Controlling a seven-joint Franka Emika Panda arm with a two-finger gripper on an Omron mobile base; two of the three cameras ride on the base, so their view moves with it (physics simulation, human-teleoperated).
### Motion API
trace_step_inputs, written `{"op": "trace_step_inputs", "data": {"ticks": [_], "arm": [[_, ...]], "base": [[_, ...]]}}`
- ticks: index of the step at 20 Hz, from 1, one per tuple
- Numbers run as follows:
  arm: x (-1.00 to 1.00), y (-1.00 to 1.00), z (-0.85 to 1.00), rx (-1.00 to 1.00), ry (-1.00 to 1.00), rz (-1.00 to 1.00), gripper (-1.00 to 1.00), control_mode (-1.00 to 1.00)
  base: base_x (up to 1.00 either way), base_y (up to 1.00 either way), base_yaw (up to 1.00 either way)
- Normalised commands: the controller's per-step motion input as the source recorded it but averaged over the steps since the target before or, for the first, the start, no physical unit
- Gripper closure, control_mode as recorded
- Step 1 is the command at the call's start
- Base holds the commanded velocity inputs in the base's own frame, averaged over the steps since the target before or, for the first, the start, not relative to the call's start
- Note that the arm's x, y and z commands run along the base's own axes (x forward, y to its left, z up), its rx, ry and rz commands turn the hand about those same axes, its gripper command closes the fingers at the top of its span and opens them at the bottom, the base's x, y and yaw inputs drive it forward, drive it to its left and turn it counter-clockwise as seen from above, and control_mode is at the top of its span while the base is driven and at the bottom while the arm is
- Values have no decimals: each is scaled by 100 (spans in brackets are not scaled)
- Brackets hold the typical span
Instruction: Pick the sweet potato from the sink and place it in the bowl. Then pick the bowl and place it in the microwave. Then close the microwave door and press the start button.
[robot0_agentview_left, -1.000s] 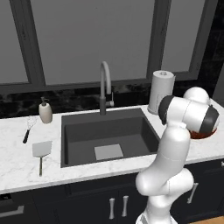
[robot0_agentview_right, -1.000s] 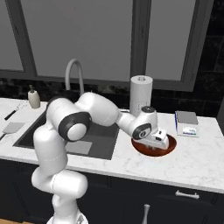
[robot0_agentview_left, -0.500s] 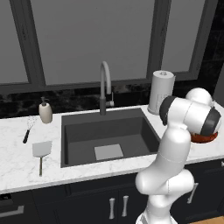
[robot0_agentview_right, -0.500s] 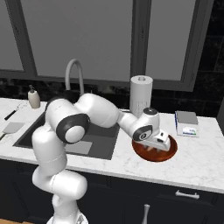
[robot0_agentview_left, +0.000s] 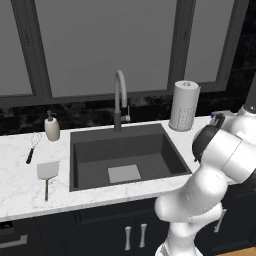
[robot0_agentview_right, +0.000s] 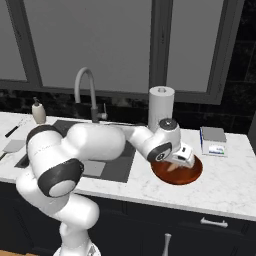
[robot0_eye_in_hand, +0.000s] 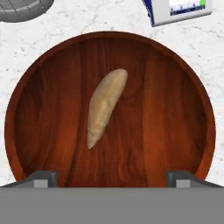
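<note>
The reddish-brown bowl (robot0_eye_in_hand: 170, 109) stands on the marble counter to the right of the sink (robot0_agentview_left: 125, 150). The tan sweet potato (robot0_eye_in_hand: 104, 107) lies loose on the bowl's bottom, touched by nothing. My gripper (robot0_eye_in_hand: 112, 178) hangs straight above the bowl, open, with its dark fingertips (robot0_eye_in_hand: 41, 177) wide apart and nothing between them. From the right base view, the gripper (robot0_agentview_right: 183, 158) hovers just over the bowl (robot0_agentview_right: 194, 174), and the sink (robot0_agentview_right: 107, 167) is partly hidden by my arm. The microwave and its door are out of view.
A paper towel roll (robot0_agentview_right: 161, 107) stands behind the bowl and a small scale (robot0_agentview_right: 214, 140) to its right. The faucet (robot0_agentview_left: 119, 100) rises behind the sink. A soap dispenser (robot0_agentview_left: 51, 127), a whisk (robot0_agentview_left: 32, 148) and a spatula (robot0_agentview_left: 47, 172) lie left of the sink.
The jaws have opened wide and let go of the sweet potato, which now rests in the bowl. The hand stays over the bowl.
</note>
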Motion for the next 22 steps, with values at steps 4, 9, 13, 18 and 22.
{"op": "trace_step_inputs", "data": {"ticks": [4, 9, 13, 18, 22], "arm": [[-48, 14, 55, -1, 0, -21, -100, -100], [-48, 27, 47, -4, 5, -19, -100, -100], [-47, 13, 28, 0, 9, -20, -100, -100], [-21, 35, 25, -7, 0, -7, -100, -100], [14, 53, 16, -3, 16, 4, -100, -100]], "base": [[0, 0, 0], [0, 0, 0], [0, 0, 0], [0, 0, 0], [0, 0, 0]]}}
